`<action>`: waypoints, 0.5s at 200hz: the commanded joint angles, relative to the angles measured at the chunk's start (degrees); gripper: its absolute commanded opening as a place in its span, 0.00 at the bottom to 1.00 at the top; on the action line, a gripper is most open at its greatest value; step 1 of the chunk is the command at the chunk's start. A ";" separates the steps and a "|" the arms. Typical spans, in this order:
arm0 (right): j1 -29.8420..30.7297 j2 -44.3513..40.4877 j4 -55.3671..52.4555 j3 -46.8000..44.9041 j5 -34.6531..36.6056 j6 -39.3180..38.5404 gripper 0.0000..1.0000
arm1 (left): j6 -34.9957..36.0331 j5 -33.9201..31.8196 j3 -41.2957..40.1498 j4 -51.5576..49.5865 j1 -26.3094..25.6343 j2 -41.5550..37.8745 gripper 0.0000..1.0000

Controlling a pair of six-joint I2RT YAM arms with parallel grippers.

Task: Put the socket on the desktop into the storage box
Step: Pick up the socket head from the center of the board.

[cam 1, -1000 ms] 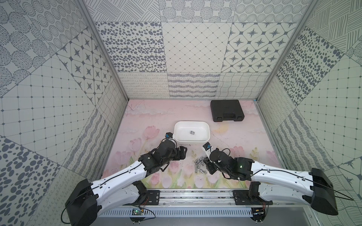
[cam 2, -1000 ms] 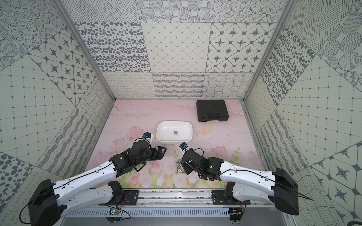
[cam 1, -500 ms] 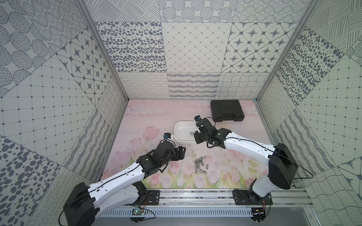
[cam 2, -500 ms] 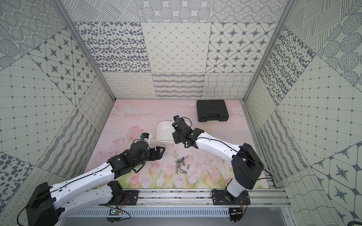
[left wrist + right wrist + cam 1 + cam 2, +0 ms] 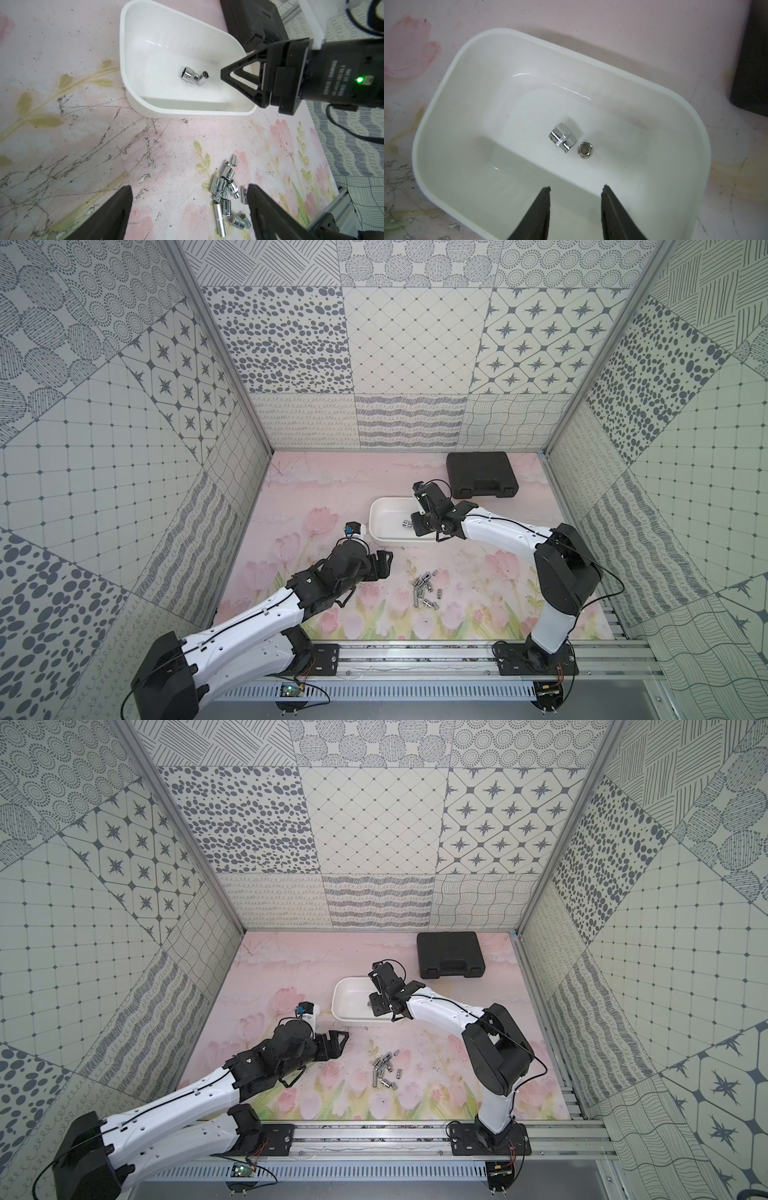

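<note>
The white storage box [image 5: 386, 506] stands mid-table; its rim also shows in the wrist views [image 5: 124, 62] [image 5: 436, 104]. Two chrome sockets lie inside it, a wide one [image 5: 562, 137] and a small one [image 5: 585, 150] right beside it. My right gripper [image 5: 576, 187] hangs open over the box's near side [image 5: 419, 524], with nothing between its fingers. Several more sockets lie in a pile [image 5: 424, 591] [image 5: 226, 193] on the desktop in front of the box. My left gripper [image 5: 189, 187] is open and empty, low over the mat just left of that pile [image 5: 384, 564].
A closed black moulded case [image 5: 482, 475] lies behind and to the right of the box, near the back wall. Patterned walls close in the mat on three sides. The arms' mounting rail [image 5: 415, 655] runs along the front edge.
My right arm swung from the socket pile up over the box and opened. A small socket now lies in the box beside the wide one. The left arm barely moved.
</note>
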 commanded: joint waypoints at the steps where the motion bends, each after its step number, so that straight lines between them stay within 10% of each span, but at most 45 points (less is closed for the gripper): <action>1: 2.31 -10.27 0.56 -4.94 0.20 -2.31 0.44 | -0.32 -0.77 -0.02 0.03 -0.19 0.09 0.91; 56: 18.81 -34.77 1.34 -30.92 6.38 -0.27 0.45 | -0.38 -0.40 0.38 -0.04 -0.14 0.44 0.91; 100: 26.41 -34.41 3.26 -38.79 8.20 5.24 0.45 | 0.34 -1.98 0.42 -0.17 -0.18 1.72 0.91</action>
